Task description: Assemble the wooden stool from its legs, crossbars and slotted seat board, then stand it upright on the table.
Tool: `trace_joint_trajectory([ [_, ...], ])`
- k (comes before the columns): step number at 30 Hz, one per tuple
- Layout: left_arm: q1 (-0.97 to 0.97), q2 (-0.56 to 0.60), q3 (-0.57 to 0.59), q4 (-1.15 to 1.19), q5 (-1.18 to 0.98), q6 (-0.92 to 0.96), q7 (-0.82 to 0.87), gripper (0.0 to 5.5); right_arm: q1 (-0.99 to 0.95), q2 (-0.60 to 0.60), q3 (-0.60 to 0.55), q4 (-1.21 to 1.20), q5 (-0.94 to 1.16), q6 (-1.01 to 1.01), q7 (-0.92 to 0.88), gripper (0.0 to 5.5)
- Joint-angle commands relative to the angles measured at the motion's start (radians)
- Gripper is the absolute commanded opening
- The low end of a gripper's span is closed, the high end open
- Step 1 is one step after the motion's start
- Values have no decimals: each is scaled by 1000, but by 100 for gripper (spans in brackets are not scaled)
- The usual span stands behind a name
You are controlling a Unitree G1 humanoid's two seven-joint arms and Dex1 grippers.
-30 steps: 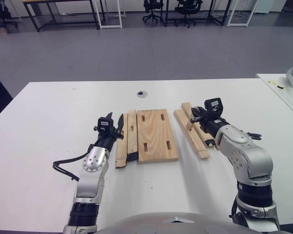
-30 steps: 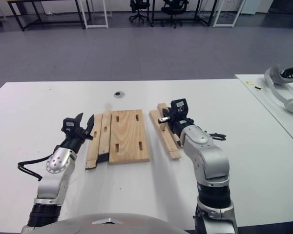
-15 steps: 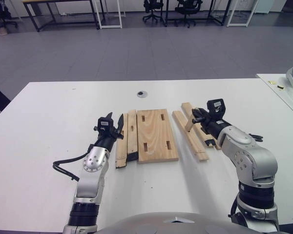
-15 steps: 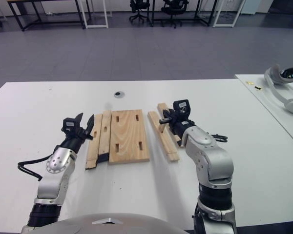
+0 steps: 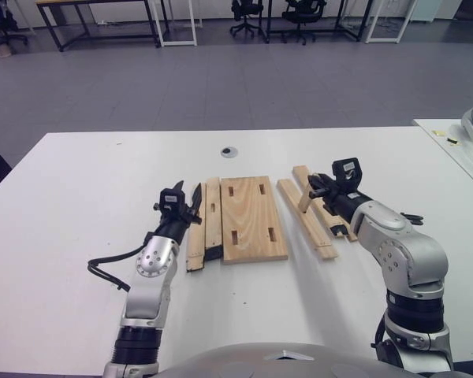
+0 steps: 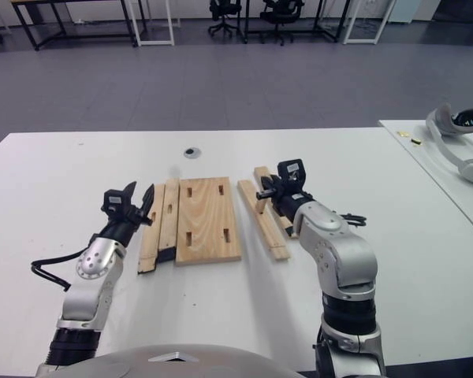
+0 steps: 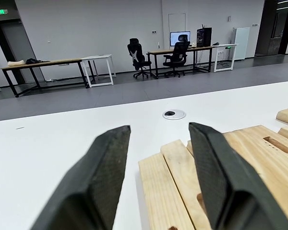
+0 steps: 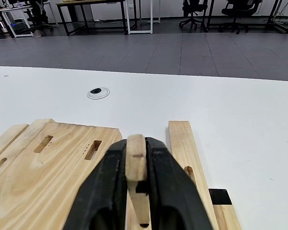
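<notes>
Two pincers sit over the white counter. The left pincer is spread just beside the left strips. The slotted seat board lies flat mid-counter. The right pincer pinches a tilted crossbar over the right strips.

Pale seat board, cut with rectangular slots, lies flat at mid-table. The left slats, two side by side, lie flat along its left edge; the right slats lie slantwise just right of it. A short bar, tilted, is clamped in the right gripper over the right slats.
</notes>
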Motion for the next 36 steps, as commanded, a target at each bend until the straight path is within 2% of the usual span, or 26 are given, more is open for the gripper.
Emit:
trace_joint_trajectory([
  [1,-23,-1,1,11,16,-3,8,222,77,18,63,147,-12,114,-10,42],
  [9,-33,3,3,21,15,-4,7,222,66,23,70,145,-14,116,-13,42],
  [10,-33,3,3,21,13,-4,5,222,66,20,75,146,-17,104,-11,79],
  [20,-35,-1,-2,29,14,-6,8,222,49,-27,111,159,-47,44,25,268],
  [25,-31,-6,-2,27,15,-9,13,222,37,-60,145,169,-84,41,26,336],
  [29,-30,-8,-2,27,17,-11,15,222,39,-65,161,175,-58,98,63,336],
  [33,-32,-8,-2,29,18,-12,13,222,54,-27,109,174,-18,155,71,264],
  [36,-42,7,13,24,20,-9,12,222,45,-41,120,176,-37,134,68,226],
])
